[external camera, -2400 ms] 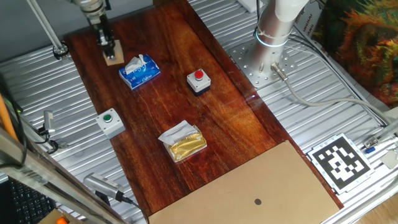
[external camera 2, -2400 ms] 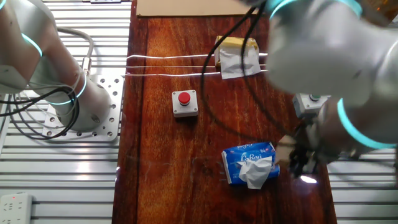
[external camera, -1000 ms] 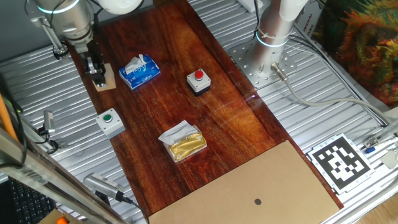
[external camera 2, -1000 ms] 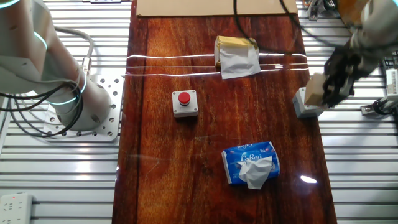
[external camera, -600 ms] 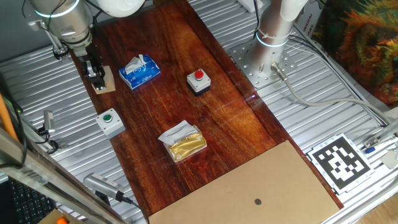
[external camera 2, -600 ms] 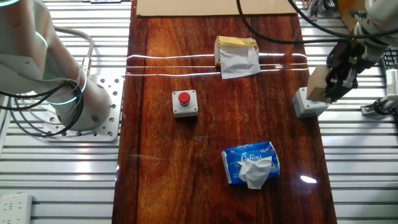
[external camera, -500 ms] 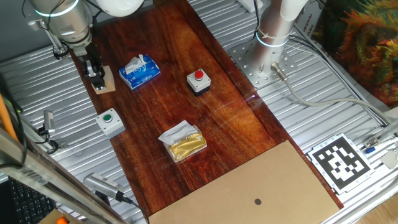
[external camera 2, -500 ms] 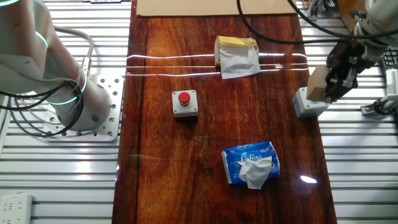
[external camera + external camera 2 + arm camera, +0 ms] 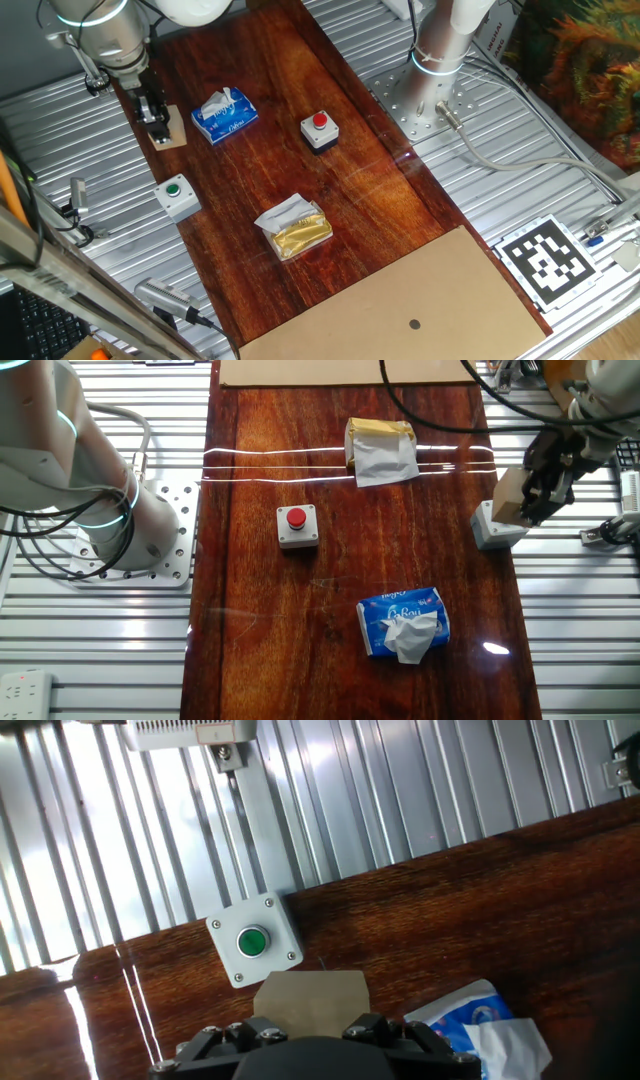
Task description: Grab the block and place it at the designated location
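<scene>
My gripper (image 9: 155,118) is shut on the block (image 9: 168,130), a small light-tan wooden cube, and holds it above the left edge of the dark red-brown board. In the other fixed view the block (image 9: 510,495) hangs in the gripper (image 9: 535,495) just above the grey box with the green button (image 9: 492,530). In the hand view the block (image 9: 310,1002) shows between the fingers at the bottom, with the green-button box (image 9: 255,940) above it, to the left. The designated location, a tan cardboard sheet (image 9: 400,305) with a dark dot (image 9: 414,323), lies at the board's near end.
On the dark board (image 9: 350,190) lie a blue tissue pack (image 9: 224,113), a grey box with a red button (image 9: 319,129), a gold foil packet (image 9: 293,229) and the green-button box (image 9: 177,194). The arm's base (image 9: 440,50) and a printed marker (image 9: 548,262) stand at the right.
Since 2.4 s ago the gripper has carried the block along the board's edge toward the green-button box. Over the last half second nothing visibly moved.
</scene>
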